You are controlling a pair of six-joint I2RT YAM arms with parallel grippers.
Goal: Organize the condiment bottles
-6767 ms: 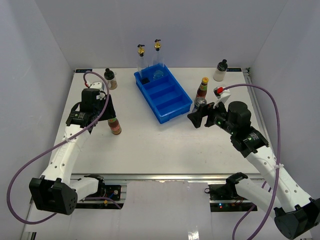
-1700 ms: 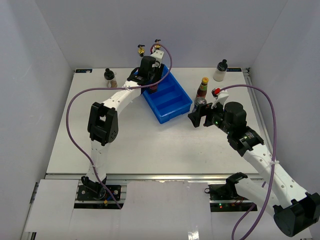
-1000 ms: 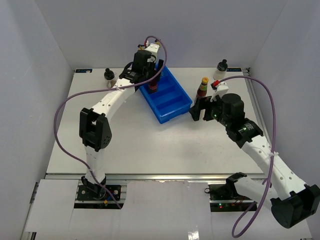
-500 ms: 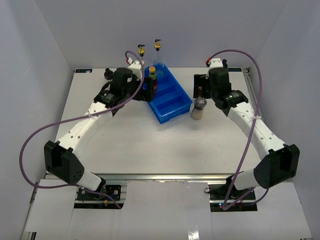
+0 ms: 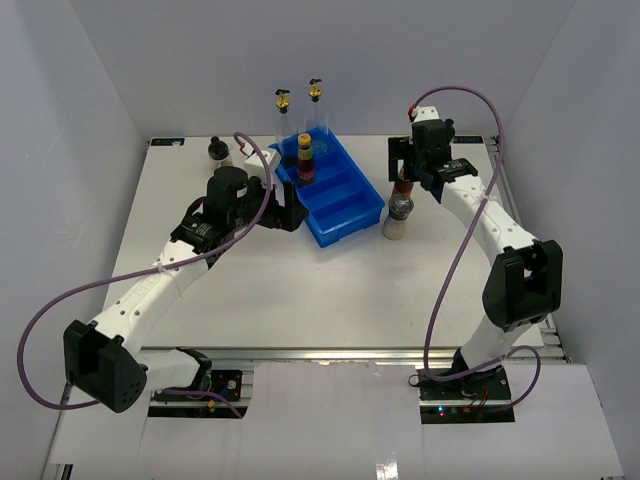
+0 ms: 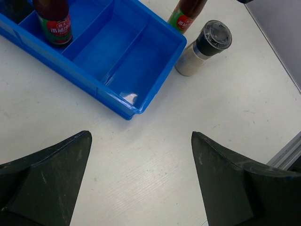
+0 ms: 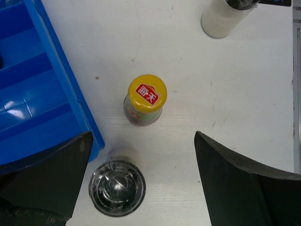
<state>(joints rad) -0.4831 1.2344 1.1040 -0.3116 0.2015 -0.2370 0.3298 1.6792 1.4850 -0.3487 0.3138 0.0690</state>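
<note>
Moved off the table since earlier, one sauce bottle (image 5: 305, 158) stands in the blue tray (image 5: 350, 222), upper middle. Its twin (image 7: 147, 100) waits right of the tray (a jar (image 7: 116, 188) just beside it) under the right pincer (image 7: 142, 139), which is wide open and empty. That pincer likely must lower and close next. Lower left of the tray, the left pincer (image 6: 140, 136) gapes empty too. White table (image 5: 300, 290), pale walls.
</note>
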